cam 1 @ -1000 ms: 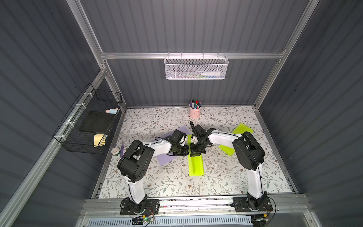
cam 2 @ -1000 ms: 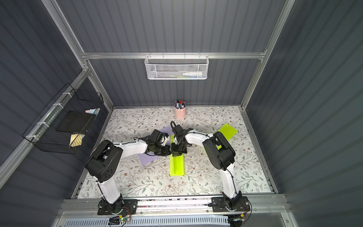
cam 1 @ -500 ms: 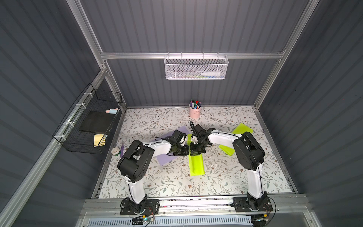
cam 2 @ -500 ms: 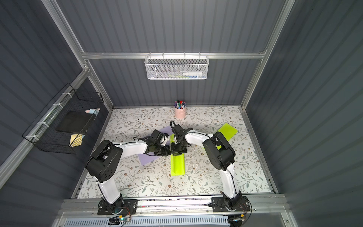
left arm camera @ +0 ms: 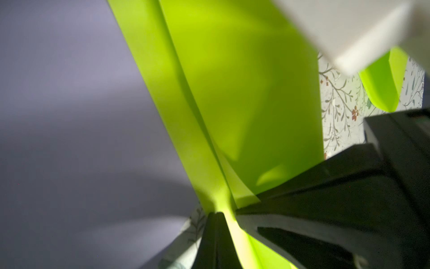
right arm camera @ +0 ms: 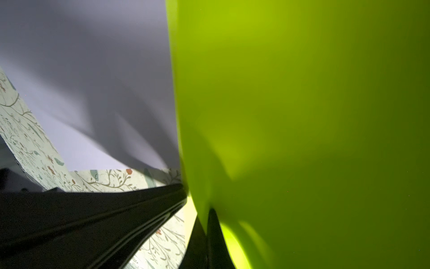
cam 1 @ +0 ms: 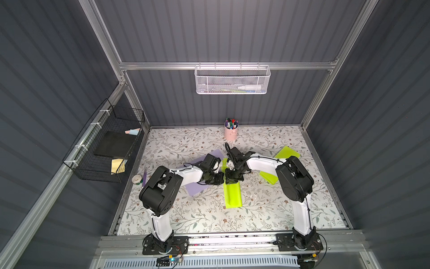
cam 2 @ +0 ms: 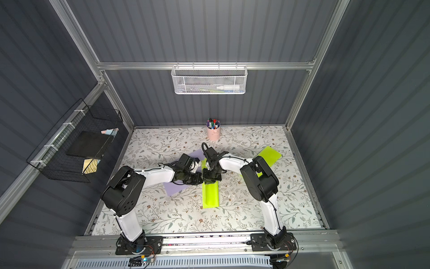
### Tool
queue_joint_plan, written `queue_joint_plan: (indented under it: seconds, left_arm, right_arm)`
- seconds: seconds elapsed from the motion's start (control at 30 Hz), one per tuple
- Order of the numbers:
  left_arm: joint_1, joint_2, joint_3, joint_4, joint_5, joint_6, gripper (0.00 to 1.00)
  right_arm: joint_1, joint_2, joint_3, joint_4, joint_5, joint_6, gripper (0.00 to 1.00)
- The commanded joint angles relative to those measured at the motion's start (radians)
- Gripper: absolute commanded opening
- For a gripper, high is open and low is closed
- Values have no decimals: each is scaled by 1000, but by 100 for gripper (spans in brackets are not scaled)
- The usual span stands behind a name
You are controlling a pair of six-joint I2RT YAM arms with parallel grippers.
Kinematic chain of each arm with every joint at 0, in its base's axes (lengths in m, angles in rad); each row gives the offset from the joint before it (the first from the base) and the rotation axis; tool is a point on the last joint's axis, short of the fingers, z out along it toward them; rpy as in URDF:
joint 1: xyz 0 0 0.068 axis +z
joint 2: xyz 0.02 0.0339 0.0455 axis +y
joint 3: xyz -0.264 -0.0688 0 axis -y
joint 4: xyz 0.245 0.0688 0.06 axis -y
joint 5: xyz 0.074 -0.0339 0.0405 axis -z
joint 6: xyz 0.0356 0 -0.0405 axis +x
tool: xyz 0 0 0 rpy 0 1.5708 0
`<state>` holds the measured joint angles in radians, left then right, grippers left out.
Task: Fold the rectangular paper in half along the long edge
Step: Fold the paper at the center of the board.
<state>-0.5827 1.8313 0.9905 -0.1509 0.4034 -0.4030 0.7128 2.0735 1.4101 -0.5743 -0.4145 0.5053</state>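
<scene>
Lime paper (cam 1: 233, 195): folded strip, centre of bench (cam 1: 186, 216), under both tips.
Left gripper (left arm camera: 215, 216): jaws together, tip at paper's left edge.
Right gripper (right arm camera: 207, 217): jaws together, tip on paper.

Top views: high, front, facing down, sharing the whole table (cam 1: 181, 144). Wrist views: very close, both on the green paper (left arm camera: 244, 93) (right arm camera: 302, 116).

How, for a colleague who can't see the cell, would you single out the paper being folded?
On the floral table, look in front of the pink pen cup, where the left tool and right tool meet. The lime-green paper there is a narrow, folded strip. The purple sheet beside it differs in colour; the other lime sheet is wider and lies off to the right.
</scene>
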Motion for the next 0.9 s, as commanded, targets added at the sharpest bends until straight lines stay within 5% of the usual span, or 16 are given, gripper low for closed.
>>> queue_joint_plan:
  seconds: [0.0, 0.4, 0.67, 0.87]
  left_arm:
    - [-6, 33, -46, -87, -38, -1, 0]
    - [-6, 37, -47, -86, -38, -2, 0]
    - [-6, 35, -48, -87, -40, -2, 0]
    - [-5, 32, -45, -92, -41, 0, 0]
  right_arm:
    - [2, 12, 23, -34, -3, -3, 0]
    - [15, 23, 9, -41, -18, -17, 1]
    - [16, 23, 9, -47, 0, -10, 34]
    - [15, 23, 7, -46, 5, -11, 30]
